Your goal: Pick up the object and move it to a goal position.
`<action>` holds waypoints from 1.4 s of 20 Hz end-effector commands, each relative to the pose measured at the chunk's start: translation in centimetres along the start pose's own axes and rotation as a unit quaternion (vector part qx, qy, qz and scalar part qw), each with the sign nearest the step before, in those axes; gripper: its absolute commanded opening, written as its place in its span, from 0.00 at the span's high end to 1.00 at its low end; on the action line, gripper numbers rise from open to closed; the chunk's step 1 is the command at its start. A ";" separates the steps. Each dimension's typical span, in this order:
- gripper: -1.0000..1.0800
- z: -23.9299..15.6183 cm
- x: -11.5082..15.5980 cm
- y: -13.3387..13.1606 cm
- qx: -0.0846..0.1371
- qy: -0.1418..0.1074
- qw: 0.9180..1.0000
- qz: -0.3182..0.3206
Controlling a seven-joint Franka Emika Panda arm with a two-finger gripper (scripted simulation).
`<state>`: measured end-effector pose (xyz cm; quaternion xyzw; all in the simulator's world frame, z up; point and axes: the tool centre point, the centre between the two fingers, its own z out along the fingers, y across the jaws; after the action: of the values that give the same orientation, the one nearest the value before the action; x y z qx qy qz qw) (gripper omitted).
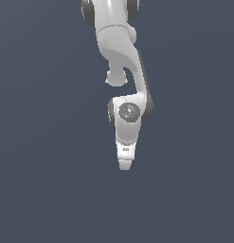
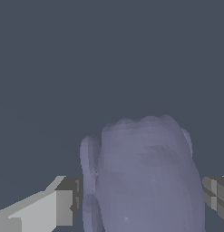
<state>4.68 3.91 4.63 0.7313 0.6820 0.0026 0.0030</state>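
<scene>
Between the two gray fingers (image 2: 63, 206) of the gripper (image 2: 140, 204), the lumpy purple-blue blob (image 2: 147, 176) is sitting, and they are squeezing it.

**Two cameras: one far, one close**

The exterior view faces the arm (image 1: 122, 71) from a distance, framing its lower part against a plain dark ground. The wrist view looks out past the fingers (image 2: 50, 210) at very close range, the object (image 2: 147, 176) filling much of it. Both views share only the arm's fingered end

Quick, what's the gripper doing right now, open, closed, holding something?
Gripper: fingers on either side of the purple-blue object; whether they are clamped on it cannot be told.
</scene>
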 end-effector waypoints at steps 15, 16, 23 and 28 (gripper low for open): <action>1.00 -0.9 -1.3 -5.3 0.001 0.000 1.000 0.000; 1.00 -1.0 -1.4 -5.9 0.002 0.000 1.000 0.001; 1.00 -1.8 -2.5 -10.4 0.002 0.000 1.000 0.001; 1.00 -2.4 -3.3 -13.7 0.003 -0.001 1.000 0.001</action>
<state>-8.24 1.73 6.69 0.7318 0.6815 0.0001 0.0011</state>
